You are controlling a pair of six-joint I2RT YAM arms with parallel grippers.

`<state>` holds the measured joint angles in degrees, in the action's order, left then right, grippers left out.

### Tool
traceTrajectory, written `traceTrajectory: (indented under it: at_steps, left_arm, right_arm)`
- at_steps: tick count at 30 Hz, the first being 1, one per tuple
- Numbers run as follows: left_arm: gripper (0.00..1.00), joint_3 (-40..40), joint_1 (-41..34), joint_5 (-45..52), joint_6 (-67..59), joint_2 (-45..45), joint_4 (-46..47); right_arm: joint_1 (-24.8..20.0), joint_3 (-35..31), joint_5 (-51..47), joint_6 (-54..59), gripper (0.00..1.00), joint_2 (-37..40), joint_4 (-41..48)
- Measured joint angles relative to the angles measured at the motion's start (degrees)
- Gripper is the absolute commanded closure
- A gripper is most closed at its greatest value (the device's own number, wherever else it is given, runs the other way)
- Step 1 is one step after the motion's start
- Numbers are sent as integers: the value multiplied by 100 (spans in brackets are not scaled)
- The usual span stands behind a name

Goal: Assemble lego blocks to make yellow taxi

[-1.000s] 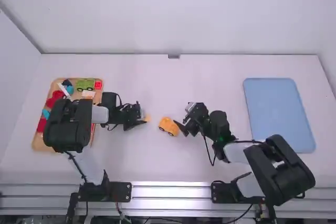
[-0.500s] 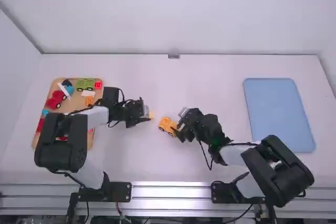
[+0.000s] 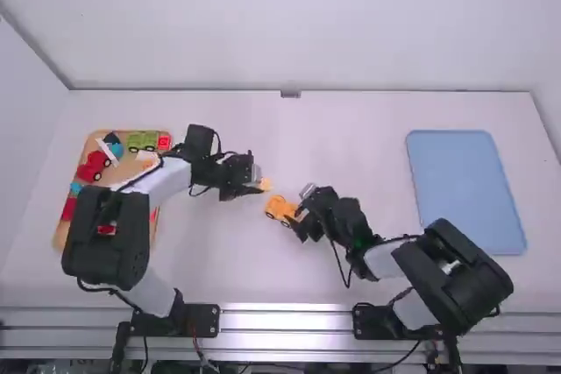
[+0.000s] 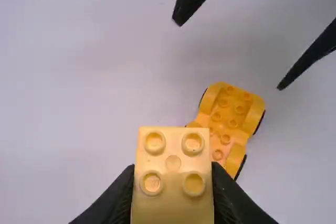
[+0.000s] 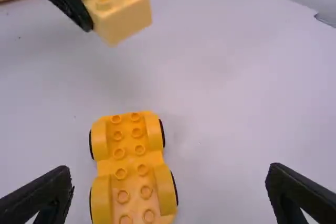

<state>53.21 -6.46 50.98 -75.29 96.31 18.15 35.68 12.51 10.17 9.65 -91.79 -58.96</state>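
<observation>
High view: the yellow chassis lies just below frame centre, its long axis sloping from upper left to lower right. My left gripper grasps the pale yellow block near the upper-left end. My right gripper, 2 fingers spread, is nearer, at the lower-right end. I judge: align block to axis, then lower.

The block in my left tool has come nearer the car, which now lies closer to my right tool too.
</observation>
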Motion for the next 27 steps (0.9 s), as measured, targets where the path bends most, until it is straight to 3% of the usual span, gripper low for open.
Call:
traceTrajectory:
  at_steps: [4,9,16,21,23,27]
  left_arm:
    - [75,13,-24,-24,138,0,-422]
    - [76,306,-17,-52,289,0,-282]
    - [81,962,-17,83,391,0,39]
    - [81,1130,-11,-9,525,0,208]
    - [88,1130,-13,-109,525,0,111]
    - [90,1172,-13,-341,756,0,-348]
  right_arm:
    - [166,0,-129,-24,2,-717,-560]
    - [153,0,-127,87,2,-1488,-1419]
    - [-219,251,389,317,2,-2603,-2124]
    - [-323,629,612,391,2,-2997,-2175]
    - [-323,728,667,535,2,-3045,-2181]
    - [-323,745,704,868,1,-3045,-2214]
